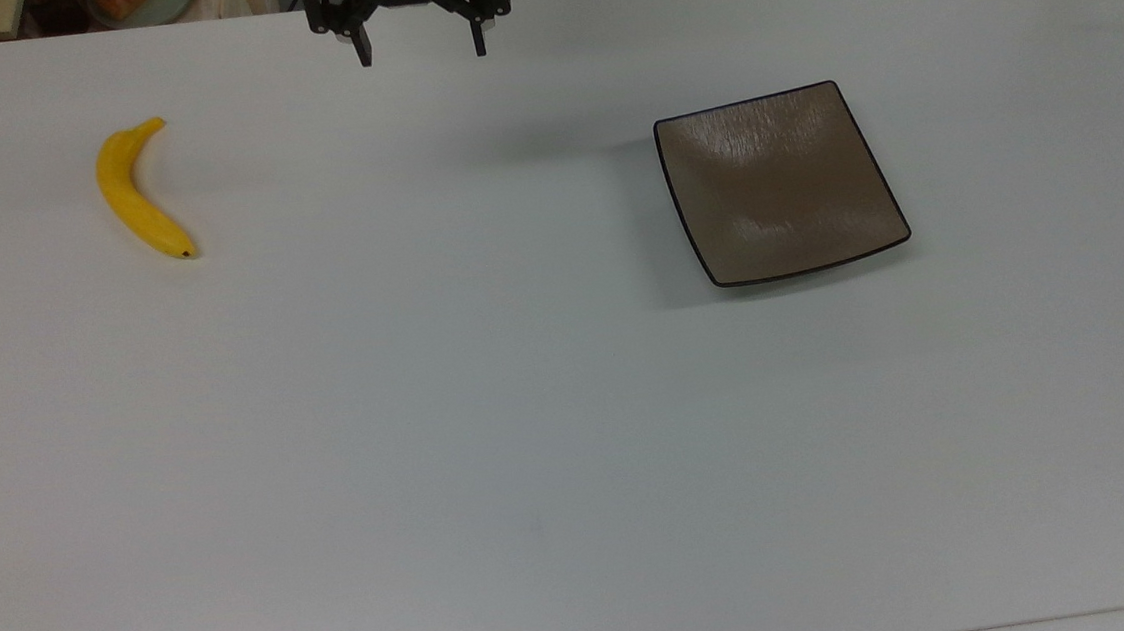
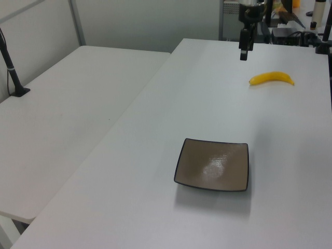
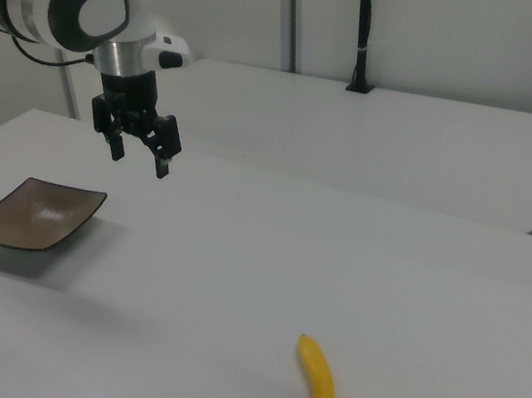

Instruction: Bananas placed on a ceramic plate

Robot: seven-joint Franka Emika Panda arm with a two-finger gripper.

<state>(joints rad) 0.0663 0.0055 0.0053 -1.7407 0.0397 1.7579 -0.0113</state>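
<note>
Up at twelve o'clock in the top view, we're seeing the gripper (image 1: 422,54) hovering wide open, holding nothing; banana (image 1: 140,191) lying at ten, plate (image 1: 780,183) sitting at two.

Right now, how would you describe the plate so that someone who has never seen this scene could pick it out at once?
Start from the big white table. In the top view, the ceramic plate lies flat on the top view's right half, far from the banana at the top view's left and lower than the open gripper. It is the only dish: square, shallow, glossy brown-grey, with a thin dark rim and upturned edges, and nothing lies on it.
</note>
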